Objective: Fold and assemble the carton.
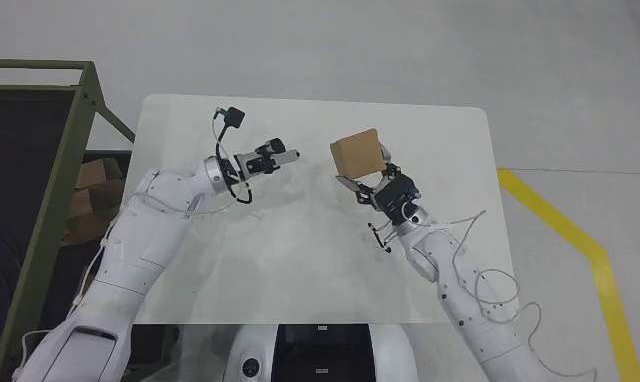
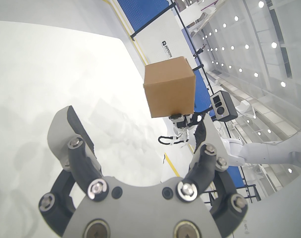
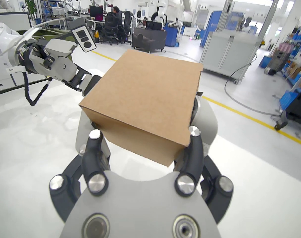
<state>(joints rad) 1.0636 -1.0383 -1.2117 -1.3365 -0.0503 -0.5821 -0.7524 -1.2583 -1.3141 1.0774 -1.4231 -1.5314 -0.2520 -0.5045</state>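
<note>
While right gripper (image 1: 367, 174) clamps carton (image 1: 356, 150), left gripper (image 1: 288, 155) hangs apart.

— Is the carton (image 3: 143, 95) covering the right end effector's (image 1: 370, 178) fingertips?
— It is, seen from that wrist. It's also blocking the left end effector's (image 1: 288, 155) tips over there.
— And the underside?
— It's facing away from us. I'm not making out whether any flaps there are closed.
</note>
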